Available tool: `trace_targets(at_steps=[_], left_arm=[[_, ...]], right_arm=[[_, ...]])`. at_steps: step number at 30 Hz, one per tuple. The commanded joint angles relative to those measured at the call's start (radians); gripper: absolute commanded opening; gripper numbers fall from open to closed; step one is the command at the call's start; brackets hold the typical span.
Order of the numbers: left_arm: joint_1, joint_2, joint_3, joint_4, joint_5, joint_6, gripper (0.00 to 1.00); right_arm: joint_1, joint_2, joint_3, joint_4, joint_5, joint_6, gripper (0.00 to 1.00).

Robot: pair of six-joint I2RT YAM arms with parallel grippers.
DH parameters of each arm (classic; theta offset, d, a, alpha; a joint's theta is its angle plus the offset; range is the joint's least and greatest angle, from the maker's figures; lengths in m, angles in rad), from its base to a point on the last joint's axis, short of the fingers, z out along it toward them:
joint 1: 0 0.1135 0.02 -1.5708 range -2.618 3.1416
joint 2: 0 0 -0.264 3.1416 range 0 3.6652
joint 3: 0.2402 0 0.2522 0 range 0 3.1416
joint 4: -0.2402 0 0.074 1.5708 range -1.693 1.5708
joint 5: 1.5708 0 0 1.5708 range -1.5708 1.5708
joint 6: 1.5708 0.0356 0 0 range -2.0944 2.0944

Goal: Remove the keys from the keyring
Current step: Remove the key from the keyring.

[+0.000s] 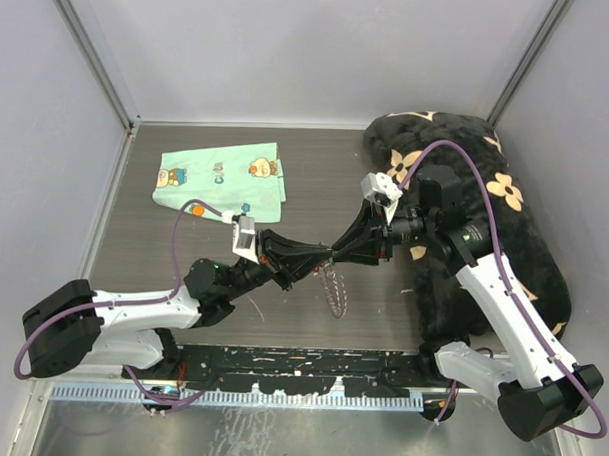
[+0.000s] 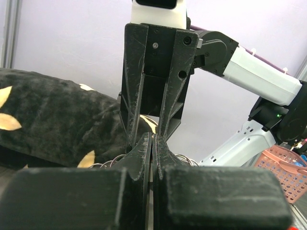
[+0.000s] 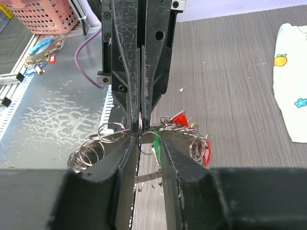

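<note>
The keyring (image 1: 334,289) hangs in mid-air over the table between my two grippers, which meet tip to tip. In the right wrist view its wire (image 3: 184,125) runs across my right gripper (image 3: 147,133), whose jaws stand slightly apart around a green-headed key (image 3: 155,143) and a small ring. Red-headed keys (image 3: 180,118) hang on the far side, and several small silver rings (image 3: 88,155) on the left. My left gripper (image 3: 140,117) comes in from the side, shut on the ring. In the left wrist view the left gripper (image 2: 152,141) is pressed shut.
A mint-green cartoon cloth (image 1: 221,180) lies at the back left, with a small orange piece (image 1: 197,211) at its near edge. A black flower-print cushion (image 1: 485,224) fills the right side. A pink basket (image 3: 43,14) and another bunch of rings (image 3: 45,48) lie beyond the table's near edge.
</note>
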Motion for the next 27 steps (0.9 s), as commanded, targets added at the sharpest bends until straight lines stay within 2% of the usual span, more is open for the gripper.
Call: trace_targets(at_steps=[1,4,19,27], left_arm=[[-0.002,-0.027,0.017,0.071,-0.003,0.013,0.00],[-0.002,-0.029,0.017,0.071,-0.002,0.013,0.00],[-0.002,-0.033,0.009,0.071,-0.024,0.013,0.00],[-0.004,-0.028,0.013,0.071,-0.026,0.013,0.00]], right_arm=[[-0.007,-0.025,-0.010,0.066,-0.032,0.030,0.34],[-0.007,-0.027,-0.012,0.067,-0.033,0.033,0.37],[-0.006,-0.028,0.003,0.055,-0.046,0.031,0.37],[-0.007,-0.027,-0.016,0.092,-0.015,0.066,0.24]])
